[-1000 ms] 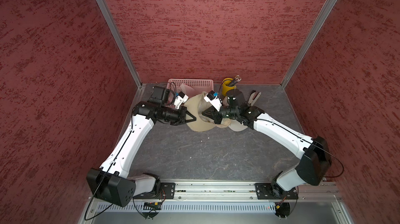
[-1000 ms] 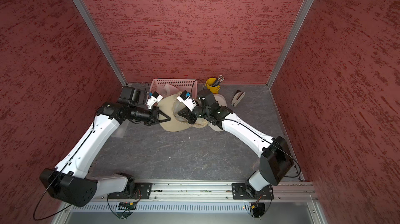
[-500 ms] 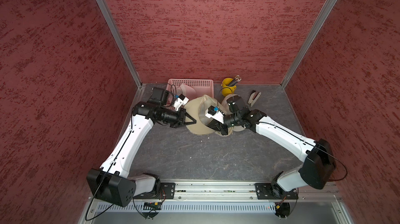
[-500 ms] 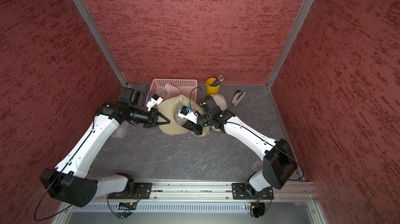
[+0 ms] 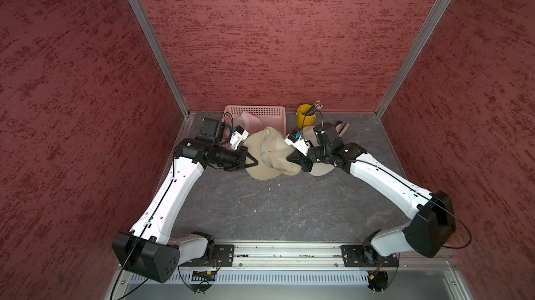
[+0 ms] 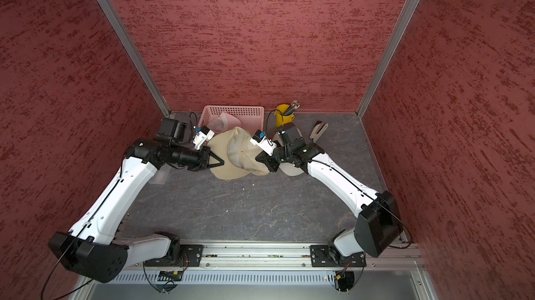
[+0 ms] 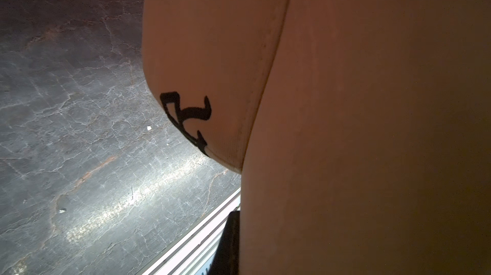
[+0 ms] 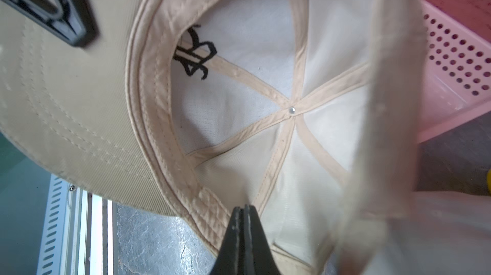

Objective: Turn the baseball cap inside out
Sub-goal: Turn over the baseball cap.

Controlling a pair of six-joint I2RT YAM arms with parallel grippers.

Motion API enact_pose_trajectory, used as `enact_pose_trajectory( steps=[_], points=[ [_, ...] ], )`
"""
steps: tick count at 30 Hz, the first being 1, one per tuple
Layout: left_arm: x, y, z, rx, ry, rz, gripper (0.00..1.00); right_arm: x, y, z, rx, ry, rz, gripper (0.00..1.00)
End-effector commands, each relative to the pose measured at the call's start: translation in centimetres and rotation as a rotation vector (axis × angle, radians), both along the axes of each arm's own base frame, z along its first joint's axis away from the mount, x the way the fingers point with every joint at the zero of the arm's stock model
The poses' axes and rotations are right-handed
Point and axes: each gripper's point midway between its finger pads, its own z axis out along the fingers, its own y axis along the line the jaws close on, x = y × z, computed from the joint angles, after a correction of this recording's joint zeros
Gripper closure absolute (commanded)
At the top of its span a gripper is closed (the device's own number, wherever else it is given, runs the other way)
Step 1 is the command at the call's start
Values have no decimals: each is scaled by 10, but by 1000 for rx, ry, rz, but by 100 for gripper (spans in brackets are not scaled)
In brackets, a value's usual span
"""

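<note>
1. Nearest the front edge of the worktop (image 5: 275,211) is the brim of the baseball cap (image 5: 269,153). The cap is held mouth-up between the two arms, toward the far edge and about mid-width.
2. The left gripper (image 5: 254,163) is clenched on the brim beside the crown. The right gripper (image 8: 243,211) is pinched on the sweatband rim opposite.
3. Little seems done. The white lining faces inward and the logo outward, so the crown is not yet pushed through.
4. Behind the cap, a pink basket (image 5: 254,113) stands at the far edge.
</note>
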Motion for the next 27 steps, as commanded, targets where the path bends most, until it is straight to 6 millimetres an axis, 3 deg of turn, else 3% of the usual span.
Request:
enact_pose_trajectory(
  steps=[1,4,13,17,22,27],
  points=[
    [8,-3,5,-19,-43,10,100,-6,6,30,66,-38,37,100],
    [5,-9,7,-49,-27,-5,100,-15,13,14,54,-9,126,100],
    [-6,-20,9,-104,16,-37,100,-2,39,-15,-34,-13,159,100],
    [-8,-20,14,-112,6,-34,100,-10,46,-35,-104,8,206,100],
    [-5,-16,27,-137,-21,-22,100,-35,39,-73,-217,77,289,100],
    [-3,-9,29,-135,-25,-8,100,-45,30,-87,-243,101,297,100]
  ],
)
